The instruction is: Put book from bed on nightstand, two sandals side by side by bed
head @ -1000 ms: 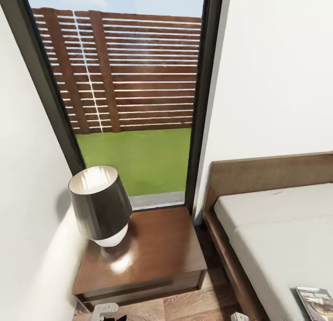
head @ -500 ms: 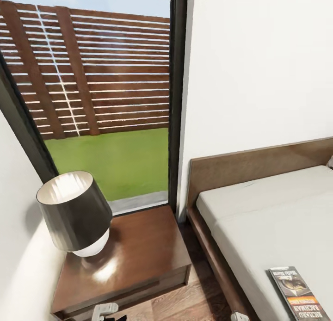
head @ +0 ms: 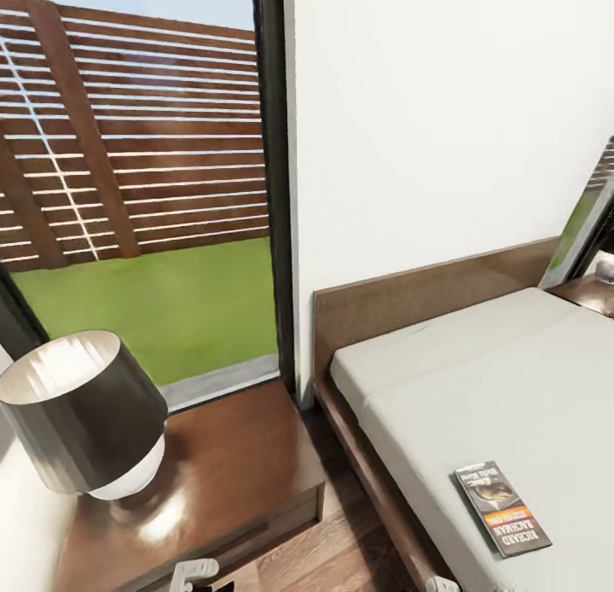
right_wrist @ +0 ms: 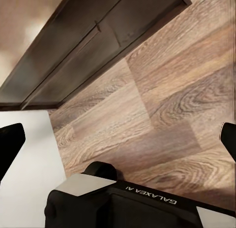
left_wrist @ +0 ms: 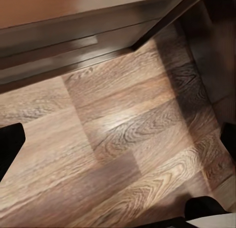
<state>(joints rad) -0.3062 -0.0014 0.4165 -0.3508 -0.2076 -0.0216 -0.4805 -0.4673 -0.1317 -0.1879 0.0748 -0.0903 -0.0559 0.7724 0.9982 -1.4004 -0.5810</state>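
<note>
Judging progress: no part of the task is seen to be done; the book (head: 501,507) lies on the bed (head: 512,387), so its move to a nightstand is judged still to be made
Lamp: a dark-shaded lamp (head: 81,426) stands on the far-left part of the near nightstand (head: 239,464), touching its top; the right and near parts of that top are bare and are judged the open spot for a book
Nightstand edges: its right edge lies just beside the bed frame, with a narrow strip of wood floor (head: 341,541) between them; little room for the base is judged there
Window: a tall dark-framed window (head: 145,191) rises behind the nightstand, a slatted fence and grass seen through it
Book: it is placed flat near the bed's near left edge, apart from the headboard (head: 409,298)
Second nightstand: a dark wooden corner (head: 588,292) is seen at the far right past the bed, well apart
Sandals: none can be placed from these views; that step is judged wholly left
Left gripper: dark fingertips (left_wrist: 10,144) are seen wide apart over bare floor, nothing held
Right gripper: fingertips (right_wrist: 10,146) likewise spread wide above floor near a dark cabinet front (right_wrist: 93,46), nothing held
</note>
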